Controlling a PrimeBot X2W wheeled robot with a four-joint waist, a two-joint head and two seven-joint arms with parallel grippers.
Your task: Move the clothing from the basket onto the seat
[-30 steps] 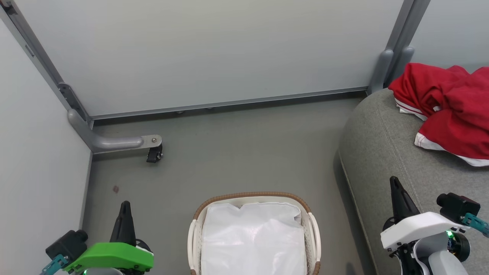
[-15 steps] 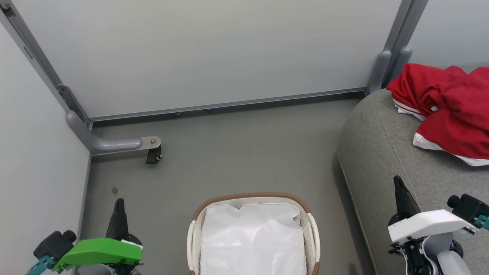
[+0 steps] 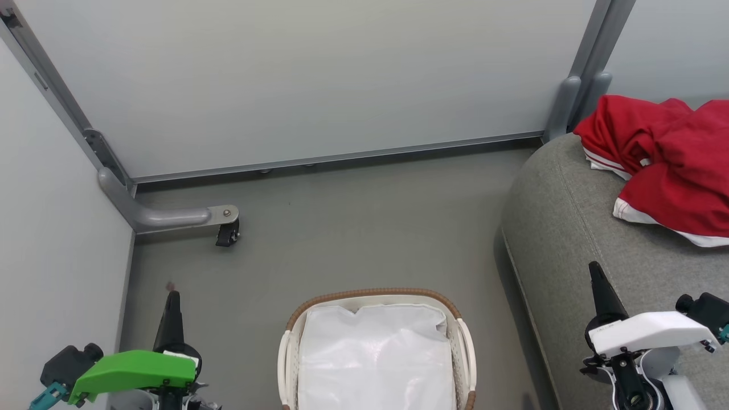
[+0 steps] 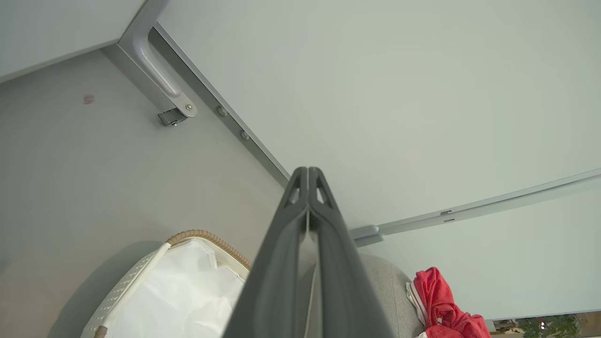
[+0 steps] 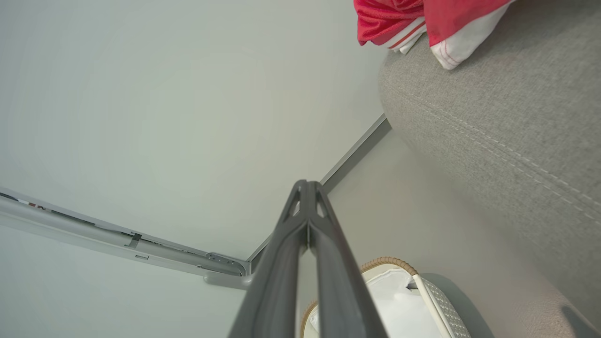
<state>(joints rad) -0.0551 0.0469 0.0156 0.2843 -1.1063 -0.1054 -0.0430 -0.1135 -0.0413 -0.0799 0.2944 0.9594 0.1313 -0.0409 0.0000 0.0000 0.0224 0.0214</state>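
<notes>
Nearest us, both pairs of jaws have drifted slightly outward over the last second. The left jaws and the right jaws are each pressed together on nothing. Between them, the small oval white plastic basket with a brown woven rim (image 3: 376,294) shows its white fabric liner (image 3: 376,353) and no red (emptied, we judge). Farther right, the bright red, white-trimmed clothing (image 3: 666,154) lies heaped on the large grey woven-fabric seat (image 3: 569,228). The task looks done, with the arms retiring.
</notes>
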